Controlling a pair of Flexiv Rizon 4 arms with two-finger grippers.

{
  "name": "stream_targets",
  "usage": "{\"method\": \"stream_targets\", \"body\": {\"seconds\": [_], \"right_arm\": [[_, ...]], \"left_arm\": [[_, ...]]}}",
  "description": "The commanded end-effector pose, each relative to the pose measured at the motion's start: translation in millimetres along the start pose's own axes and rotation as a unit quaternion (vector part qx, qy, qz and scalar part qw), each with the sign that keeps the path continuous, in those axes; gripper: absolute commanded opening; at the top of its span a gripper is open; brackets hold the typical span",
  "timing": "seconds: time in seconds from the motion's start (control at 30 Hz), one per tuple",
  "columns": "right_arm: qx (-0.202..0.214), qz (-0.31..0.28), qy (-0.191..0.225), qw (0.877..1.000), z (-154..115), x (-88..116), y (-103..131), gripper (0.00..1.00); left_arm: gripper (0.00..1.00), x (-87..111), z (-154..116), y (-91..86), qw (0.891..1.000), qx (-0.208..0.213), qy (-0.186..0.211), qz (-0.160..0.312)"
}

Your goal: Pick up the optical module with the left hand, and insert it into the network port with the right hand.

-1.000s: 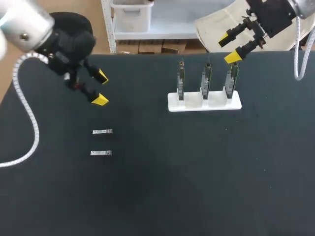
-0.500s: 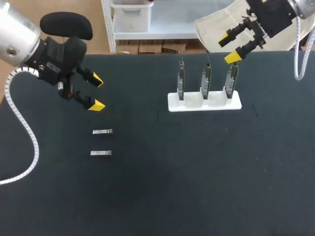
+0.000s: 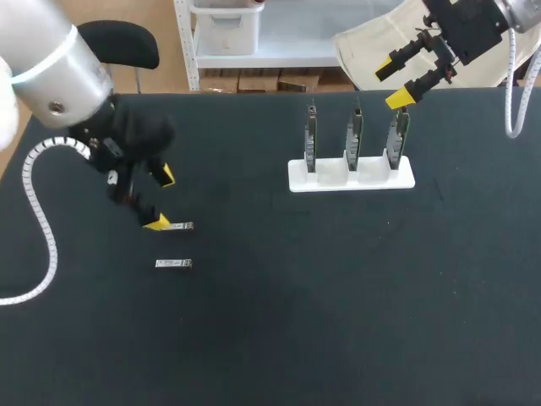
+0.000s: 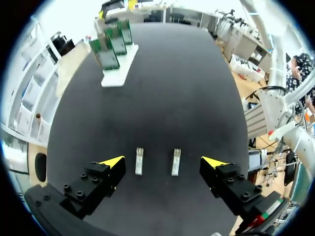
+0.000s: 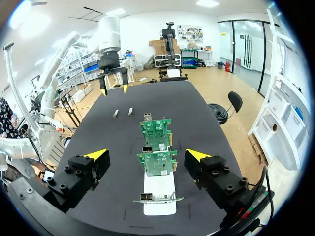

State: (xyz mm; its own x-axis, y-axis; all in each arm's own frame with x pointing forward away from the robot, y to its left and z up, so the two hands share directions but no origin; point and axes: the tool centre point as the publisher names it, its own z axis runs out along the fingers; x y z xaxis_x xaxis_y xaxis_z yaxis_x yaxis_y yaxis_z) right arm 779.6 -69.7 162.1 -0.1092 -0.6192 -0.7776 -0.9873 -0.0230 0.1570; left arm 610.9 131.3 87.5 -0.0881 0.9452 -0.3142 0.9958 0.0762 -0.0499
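Two small silver optical modules lie on the black table, one just behind the other. My left gripper hangs open right beside the rear module, its front yellow tip almost over that module's end. In the left wrist view both modules lie side by side below the gap of the open left gripper, untouched. Three green network boards stand upright in a white stand. My right gripper is open and empty above the stand's back right; its own view shows it over the boards.
The white stand sits far to the right of the left gripper across bare black tabletop. The table's back edge runs close behind the stand. In the right wrist view the left arm's gripper hangs over the two modules.
My left gripper has dropped and come back toward me from beyond the modules to right beside the rear one, turning its wrist on the way. The right arm has not moved.
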Motion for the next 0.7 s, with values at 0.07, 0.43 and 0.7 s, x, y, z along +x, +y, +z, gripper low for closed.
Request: {"method": "stream_targets", "body": {"seconds": [0.07,0.43,0.7], "right_arm": [[0.002,-0.001,-0.001,1.000,0.2,0.8,2.1,1.00],[0.002,-0.001,-0.001,1.000,0.2,0.8,2.1,1.00],[0.002,-0.001,-0.001,1.000,0.2,0.8,2.1,1.00]], "left_arm": [[1.00,13.8,3.7,-8.0,0.999,-0.011,0.039,-0.006],[1.00,19.9,19.6,0.8,0.994,-0.041,0.103,0.021],[1.00,23.9,34.8,16.6,0.992,-0.026,0.122,0.027]]}}
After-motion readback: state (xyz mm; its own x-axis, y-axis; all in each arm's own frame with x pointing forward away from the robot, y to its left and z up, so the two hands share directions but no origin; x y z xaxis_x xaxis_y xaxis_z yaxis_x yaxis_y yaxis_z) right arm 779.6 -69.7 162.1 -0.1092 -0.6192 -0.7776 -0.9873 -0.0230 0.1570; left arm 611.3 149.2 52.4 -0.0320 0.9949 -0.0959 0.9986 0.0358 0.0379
